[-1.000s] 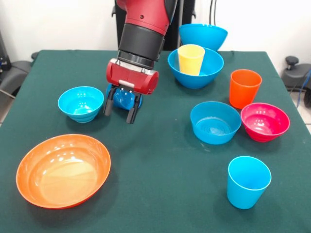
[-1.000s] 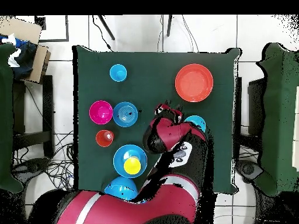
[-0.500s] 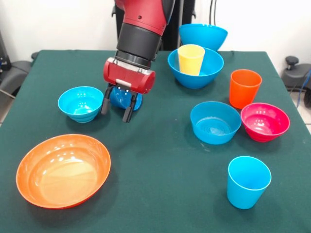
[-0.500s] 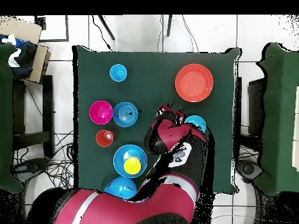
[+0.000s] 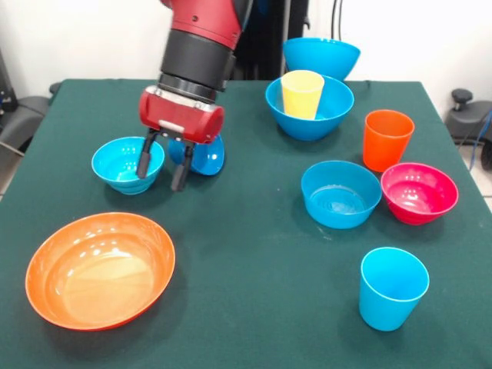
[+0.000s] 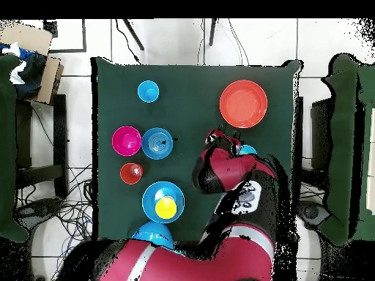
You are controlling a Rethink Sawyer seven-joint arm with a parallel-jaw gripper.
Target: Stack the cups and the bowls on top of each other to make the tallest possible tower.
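Presently, the gripper (image 5: pixel 161 167) hung open and empty over the green table (image 5: pixel 254 307), one finger over the cyan bowl (image 5: pixel 123 164); a small dark blue bowl (image 5: pixel 201 155) lay tilted at its three o'clock.

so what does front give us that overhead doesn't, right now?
Front only: the gripper with its fingers apart and nothing between them, one over the cyan bowl and one in front of the small dark blue bowl, which lies behind the gripper. Overhead hides that dark blue bowl under the arm and shows just a sliver of the cyan one.
Overhead only: a cardboard box beside the table.
Both: the yellow cup standing in a large blue bowl, and the wide orange bowl.
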